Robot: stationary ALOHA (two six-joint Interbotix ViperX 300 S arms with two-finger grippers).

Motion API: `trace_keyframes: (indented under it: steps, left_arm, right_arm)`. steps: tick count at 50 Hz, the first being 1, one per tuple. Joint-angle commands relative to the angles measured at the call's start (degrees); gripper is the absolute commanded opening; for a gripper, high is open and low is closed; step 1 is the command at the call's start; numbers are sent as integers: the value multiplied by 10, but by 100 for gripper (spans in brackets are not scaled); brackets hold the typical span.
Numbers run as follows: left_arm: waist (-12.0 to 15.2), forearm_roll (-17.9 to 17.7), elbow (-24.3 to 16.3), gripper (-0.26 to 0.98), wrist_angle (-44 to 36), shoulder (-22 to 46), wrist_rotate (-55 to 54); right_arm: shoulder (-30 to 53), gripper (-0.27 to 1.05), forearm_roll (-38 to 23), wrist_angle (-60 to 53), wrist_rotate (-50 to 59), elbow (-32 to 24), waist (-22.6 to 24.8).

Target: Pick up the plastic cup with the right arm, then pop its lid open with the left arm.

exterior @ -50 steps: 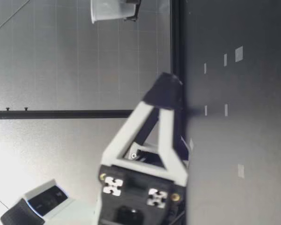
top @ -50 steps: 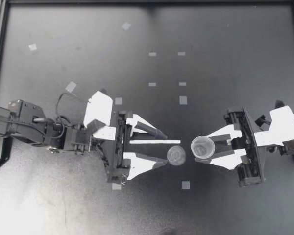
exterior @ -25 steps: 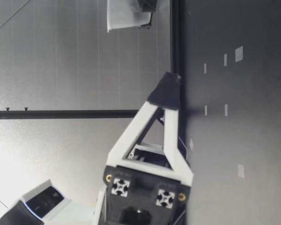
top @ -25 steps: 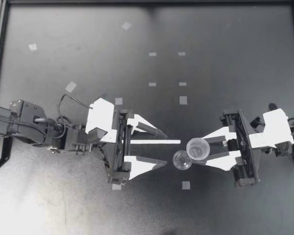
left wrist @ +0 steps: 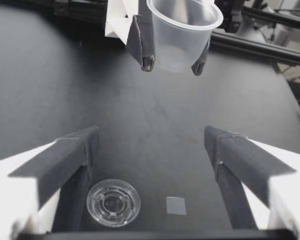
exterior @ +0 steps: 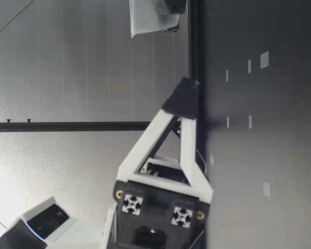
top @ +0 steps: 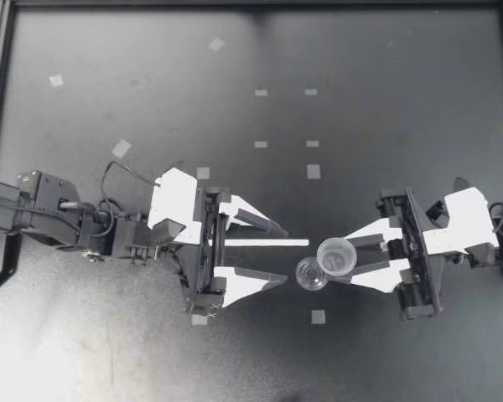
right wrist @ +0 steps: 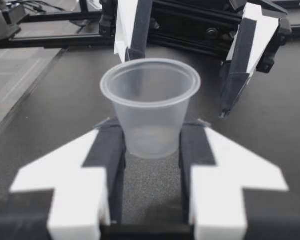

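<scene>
The right pincer (top: 344,256) is clamped on a clear plastic cup (top: 337,255). Both fingers press its lower wall from opposite sides. The mouth is kept upward and the rim is left free, probably so that the cup hangs level and its opening is not blocked.

Just beside that pincer's tips, and lower down, a clear round lid (top: 312,274) is laid flat on the table (top: 386,100), apparently parked within easy reach of both arms.

Farther out, the left pincer (top: 285,252) is held with its fingers wide apart and nothing between them. It is pointed toward the cup. The lid is found just ahead of one fingertip, and a white strip (top: 264,243) runs out between the fingers. A small tape square (top: 318,316) is stuck to the table beyond the lid. More squares are scattered well away from both pincers.

From above, the cup and lid outlines seem to touch. The left wrist view corrects this: the cup (left wrist: 182,32) is seen raised well above the table, while the lid (left wrist: 113,202) lies on the table beside the tape square (left wrist: 176,205). The height is confirmed in the low view, where the cup (exterior: 153,18) hangs clear of the surface, though the lid is not seen there. Only the right wrist view shows the grip closely, low on the cup (right wrist: 151,107).
</scene>
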Motion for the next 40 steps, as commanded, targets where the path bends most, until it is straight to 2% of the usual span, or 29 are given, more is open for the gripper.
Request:
trace_keyframes:
  steps: [1,40]
  left_arm:
    - [3,-1,-11,77,-2,-10,3]
    - [3,-1,-14,77,1,-9,18]
  right_arm:
    - [-4,22,1,-1,1,-7,3]
    - [-5,22,1,6,2,-11,4]
